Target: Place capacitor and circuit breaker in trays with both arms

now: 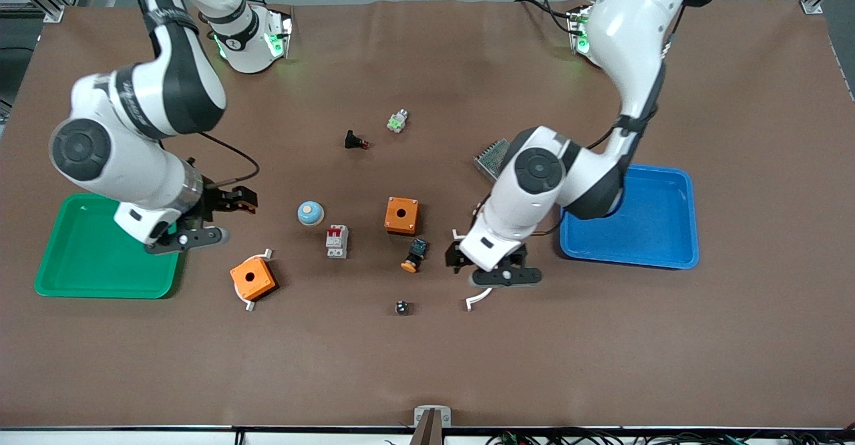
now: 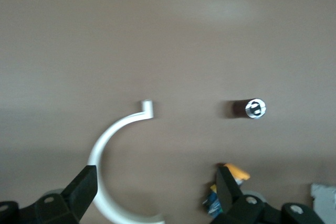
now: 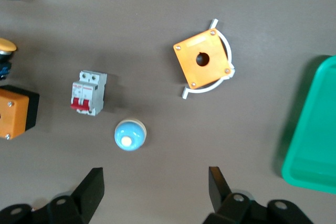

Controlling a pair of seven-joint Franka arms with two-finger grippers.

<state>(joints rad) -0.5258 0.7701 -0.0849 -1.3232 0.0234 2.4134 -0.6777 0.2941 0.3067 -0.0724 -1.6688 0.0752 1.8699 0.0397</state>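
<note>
The capacitor [image 1: 401,307], a tiny black cylinder with a silvery top, lies on the brown table near the front camera; it also shows in the left wrist view [image 2: 251,109]. The circuit breaker [image 1: 336,241], a white block with red levers, lies mid-table and shows in the right wrist view [image 3: 88,93]. My left gripper [image 1: 492,268] is open and empty, high over a white curved clip [image 2: 113,145], with the capacitor apart from it. My right gripper [image 1: 217,219] is open and empty beside the green tray [image 1: 87,258], with the breaker apart from it.
A blue tray [image 1: 654,231] sits at the left arm's end. Two orange boxes [image 1: 401,215] [image 1: 253,278], a blue dome [image 1: 310,213] and an orange-capped push button [image 1: 414,256] lie around the breaker. A red-tipped black part [image 1: 355,141], a white-green part [image 1: 397,121] and a finned metal part [image 1: 492,154] lie farther back.
</note>
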